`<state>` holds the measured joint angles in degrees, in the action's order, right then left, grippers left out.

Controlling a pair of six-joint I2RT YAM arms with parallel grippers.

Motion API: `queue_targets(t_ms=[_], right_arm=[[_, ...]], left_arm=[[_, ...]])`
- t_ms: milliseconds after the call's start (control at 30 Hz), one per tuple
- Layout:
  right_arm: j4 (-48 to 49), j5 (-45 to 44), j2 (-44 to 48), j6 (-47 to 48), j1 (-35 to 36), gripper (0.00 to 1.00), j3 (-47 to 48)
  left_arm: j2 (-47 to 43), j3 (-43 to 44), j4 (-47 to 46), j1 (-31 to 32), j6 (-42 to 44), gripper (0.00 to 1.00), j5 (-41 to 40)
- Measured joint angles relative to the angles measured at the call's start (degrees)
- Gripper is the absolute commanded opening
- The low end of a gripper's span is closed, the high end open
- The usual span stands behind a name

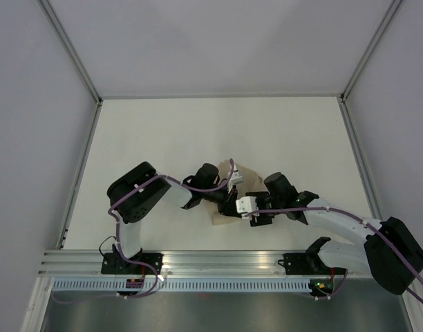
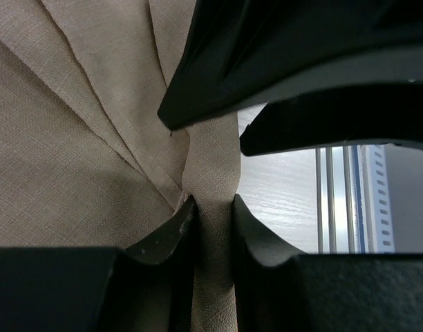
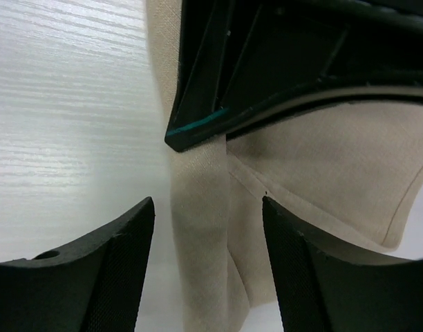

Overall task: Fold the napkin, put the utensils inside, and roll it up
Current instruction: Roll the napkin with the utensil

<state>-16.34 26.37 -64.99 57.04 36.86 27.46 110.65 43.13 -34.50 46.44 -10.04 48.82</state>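
The beige napkin (image 1: 246,173) lies bunched in the middle of the table, mostly hidden under both arms. My left gripper (image 2: 213,214) is shut on a rolled fold of the napkin (image 2: 211,173), with the fabric pinched between its fingers. My right gripper (image 3: 208,228) is open, its fingers standing either side of a rolled edge of the napkin (image 3: 201,200) without touching it. In the top view the two grippers meet over the cloth, the left gripper (image 1: 229,204) beside the right gripper (image 1: 246,207). The fork is hidden.
White table (image 1: 198,131) with grey walls around it. A metal rail (image 1: 218,261) runs along the near edge by the arm bases. Each wrist view is partly blocked by the other gripper's dark body.
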Motion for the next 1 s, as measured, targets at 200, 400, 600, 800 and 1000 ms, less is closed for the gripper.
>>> queue_targets(t_ms=[200, 400, 600, 800, 1000], right_arm=[[3.08, -2.69, -4.48, -0.17, 4.35, 0.44, -0.50], [4.26, -2.95, -6.75, -1.11, 4.79, 0.23, 0.00], [0.44, -2.67, -11.10, -1.18, 4.85, 0.15, 4.52], [-6.45, -1.62, -18.58, -1.75, 4.76, 0.13, 12.46], [-12.55, 1.49, -25.44, -1.79, 4.55, 0.12, 19.78]], left_arm=[[0.37, 0.00, 0.09, -0.33, -0.79, 0.02, 1.88], [0.35, 0.02, 0.94, -0.83, -0.90, 0.15, 2.71], [-1.66, -0.74, 2.89, -1.29, -0.92, 0.39, 0.72], [-8.22, -2.40, 7.72, -1.57, -0.85, 0.47, -7.91], [-17.07, -4.42, 10.43, -2.69, -0.48, 0.51, -22.36]])
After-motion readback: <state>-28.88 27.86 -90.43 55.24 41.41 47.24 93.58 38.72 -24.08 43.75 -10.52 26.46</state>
